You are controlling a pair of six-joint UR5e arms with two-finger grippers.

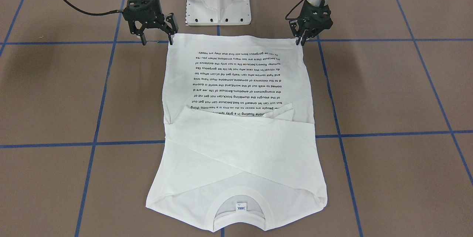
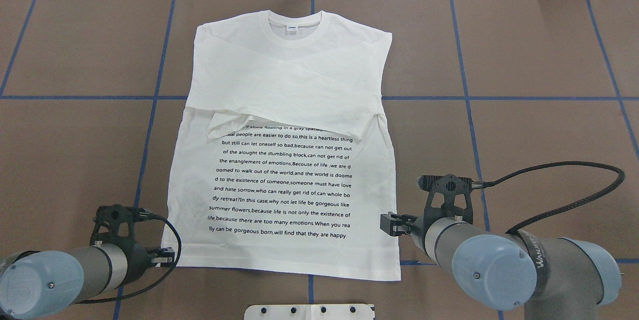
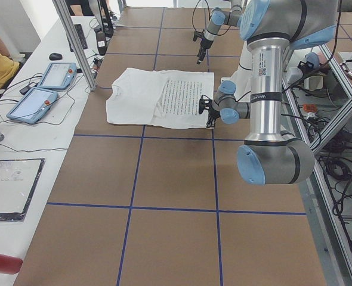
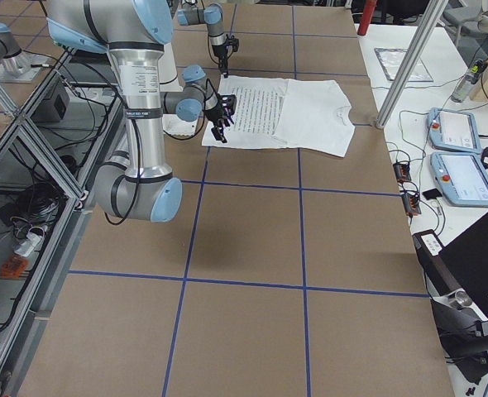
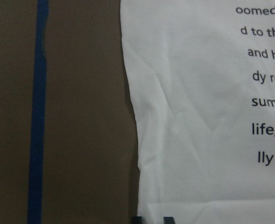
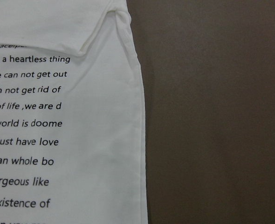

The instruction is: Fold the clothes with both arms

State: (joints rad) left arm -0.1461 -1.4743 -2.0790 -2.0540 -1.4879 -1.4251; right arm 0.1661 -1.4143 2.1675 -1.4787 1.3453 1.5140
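Note:
The white long-sleeved T-shirt (image 1: 236, 148) lies flat, text side up, with both sleeves folded across the chest (image 2: 284, 80) and the collar far from the robot. My right gripper (image 1: 157, 41) is open at one hem corner, with its fingers above the cloth edge. My left gripper (image 1: 300, 41) stands on the other hem corner, its jaws close together on the cloth. In the left wrist view its two fingertips (image 5: 137, 219) show at the bottom edge, on the shirt's side edge (image 5: 198, 140). The right wrist view shows only the shirt's side (image 6: 81, 154), no fingers.
The white metal base (image 1: 218, 0) stands just behind the hem, between the arms. The brown table (image 1: 388, 92) has blue tape lines. A side bench with tablets (image 3: 56, 74) runs along the far side, beyond the collar.

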